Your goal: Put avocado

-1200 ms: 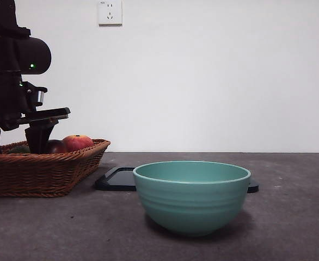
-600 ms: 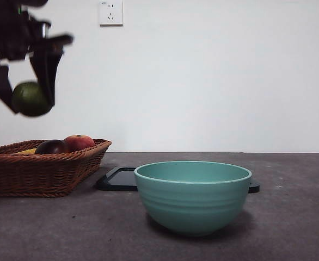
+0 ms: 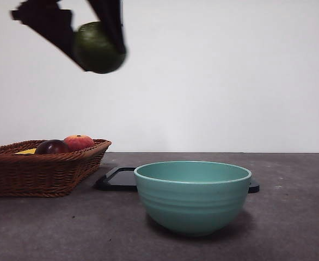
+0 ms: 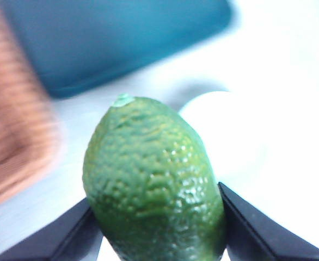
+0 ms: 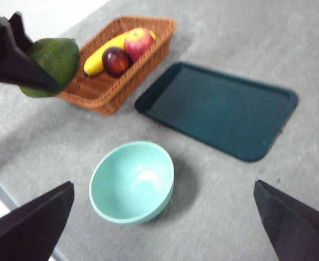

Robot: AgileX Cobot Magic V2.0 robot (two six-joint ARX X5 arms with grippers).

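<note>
The left gripper (image 3: 97, 49) hung high in the air, its jaws clamped on the avocado (image 3: 98, 48) between them. The right gripper (image 5: 165, 228) waited, jaws spread wide.

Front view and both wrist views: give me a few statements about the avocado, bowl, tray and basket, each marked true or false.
1. The left pincer grips the bumpy olive-green avocado high in the air. True.
2. The round teal ceramic bowl holds a fruit. False: it is empty.
3. The brown wicker basket holds a yellow banana, a dark maroon round fruit and a red-orange round fruit. True.
4. The flat dark teal tray carries the bowl. False: the bowl stands on the table beside it.
5. The right pincer holds a fruit. False: it is open and empty.
</note>
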